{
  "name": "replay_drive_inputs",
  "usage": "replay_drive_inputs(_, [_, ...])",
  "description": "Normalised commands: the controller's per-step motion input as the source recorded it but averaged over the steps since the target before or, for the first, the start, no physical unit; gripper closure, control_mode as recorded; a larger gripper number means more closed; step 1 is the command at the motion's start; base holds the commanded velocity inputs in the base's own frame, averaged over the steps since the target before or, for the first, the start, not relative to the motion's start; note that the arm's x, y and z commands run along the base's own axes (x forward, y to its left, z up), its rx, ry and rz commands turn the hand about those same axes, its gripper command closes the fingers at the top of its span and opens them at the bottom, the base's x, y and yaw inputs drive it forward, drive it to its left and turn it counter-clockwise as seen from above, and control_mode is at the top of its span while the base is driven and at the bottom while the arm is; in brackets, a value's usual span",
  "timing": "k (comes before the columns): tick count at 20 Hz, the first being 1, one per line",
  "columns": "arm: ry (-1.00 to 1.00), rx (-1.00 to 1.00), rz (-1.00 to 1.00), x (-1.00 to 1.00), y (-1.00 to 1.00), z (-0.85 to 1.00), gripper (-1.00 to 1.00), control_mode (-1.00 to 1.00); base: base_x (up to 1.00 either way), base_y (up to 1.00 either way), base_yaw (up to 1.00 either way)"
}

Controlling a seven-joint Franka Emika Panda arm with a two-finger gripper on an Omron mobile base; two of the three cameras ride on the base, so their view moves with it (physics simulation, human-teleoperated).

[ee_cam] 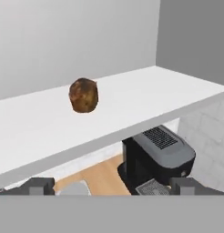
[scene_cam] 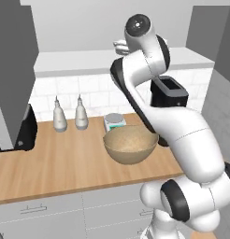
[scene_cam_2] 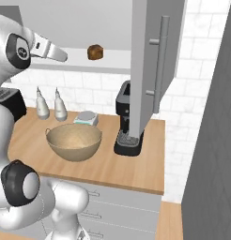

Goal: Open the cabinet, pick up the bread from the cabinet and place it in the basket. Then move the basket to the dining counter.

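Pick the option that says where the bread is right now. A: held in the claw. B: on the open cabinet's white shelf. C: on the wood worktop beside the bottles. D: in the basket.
B: the bread sits on the white shelf of the opened cabinet, apart from the open claw, while the basket below holds no bread.
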Motion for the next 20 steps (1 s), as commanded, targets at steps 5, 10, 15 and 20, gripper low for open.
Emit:
replay_drive_inputs(5, [0.03, -0.07, 0.29, 0.02, -0.09, 0.06, -1.0, -1.0, 0.0, 0.0, 0.0])
replay_drive_inputs(10, [0.0, 0.0, -0.03, 0.37, 0.05, -0.04, -1.0, -1.0, 0.0, 0.0, 0.0])
replay_drive_inputs(15, [0.0, 0.03, -0.15, 0.67, -0.02, -0.02, -1.0, -1.0, 0.0, 0.0, 0.0])
replay_drive_inputs(20, [0.16, 0.09, -0.01, 0.65, -0.02, 0.23, -1.0, -1.0, 0.0, 0.0, 0.0])
